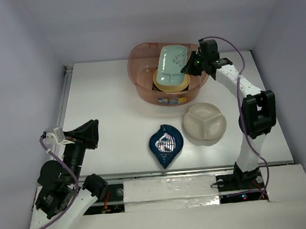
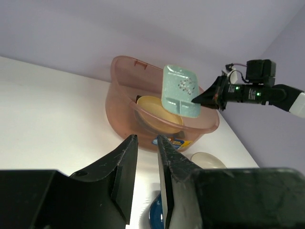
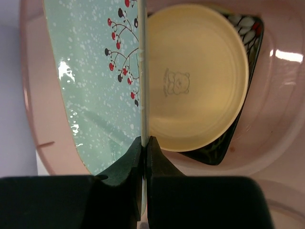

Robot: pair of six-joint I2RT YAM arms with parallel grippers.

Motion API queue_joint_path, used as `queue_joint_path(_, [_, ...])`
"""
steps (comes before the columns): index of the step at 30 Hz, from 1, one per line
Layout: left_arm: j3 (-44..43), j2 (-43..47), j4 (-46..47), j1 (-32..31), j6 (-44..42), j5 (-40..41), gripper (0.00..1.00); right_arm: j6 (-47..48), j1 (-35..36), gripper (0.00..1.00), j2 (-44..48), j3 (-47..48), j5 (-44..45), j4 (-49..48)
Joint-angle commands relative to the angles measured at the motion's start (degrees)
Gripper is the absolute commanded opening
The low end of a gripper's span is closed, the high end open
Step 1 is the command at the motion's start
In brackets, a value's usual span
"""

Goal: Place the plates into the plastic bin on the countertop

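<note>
My right gripper (image 1: 190, 67) is shut on the edge of the pale green rectangular plate (image 1: 172, 62), holding it tilted on edge above the plastic bin (image 1: 139, 84). In the right wrist view the fingertips (image 3: 136, 148) pinch the green plate (image 3: 90, 81). Below it the yellow round plate (image 3: 195, 76) lies on the black square floral plate (image 3: 215, 153) inside the bin (image 3: 279, 143). The dark blue leaf-shaped plate (image 1: 166, 144) and the cream three-section plate (image 1: 204, 122) lie on the countertop (image 1: 105, 107). My left gripper (image 1: 92, 133) is empty, jaws slightly apart, near the front left. The cream plate is in view.
A metal rail (image 1: 64, 97) runs along the countertop's left edge. The bin stands at the back centre, with purple walls close behind and to both sides. In the left wrist view the bin (image 2: 119, 107) and the held green plate (image 2: 180, 90) show ahead.
</note>
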State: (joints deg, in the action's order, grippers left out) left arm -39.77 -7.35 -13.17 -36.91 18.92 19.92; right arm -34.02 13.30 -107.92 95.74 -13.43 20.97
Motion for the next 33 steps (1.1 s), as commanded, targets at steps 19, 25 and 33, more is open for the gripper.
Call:
queue_joint_path(19, [-0.84,-3.63,3.15,5.35,-1.08,-3.75,0.22,1.06,1.2,0.26,-10.73,7.17,-1.25,-3.57])
queue_joint_path(25, [-0.66,-3.72,3.59,6.58,-1.16,-5.15,0.22,1.76,1.2,0.75,-4.69,4.01,2.0,-4.89])
queue_joint_path(33, [-0.66,-3.28,3.94,8.25,-1.34,-7.35,0.22,2.47,1.2,0.56,13.85,-8.71,11.72,-9.8])
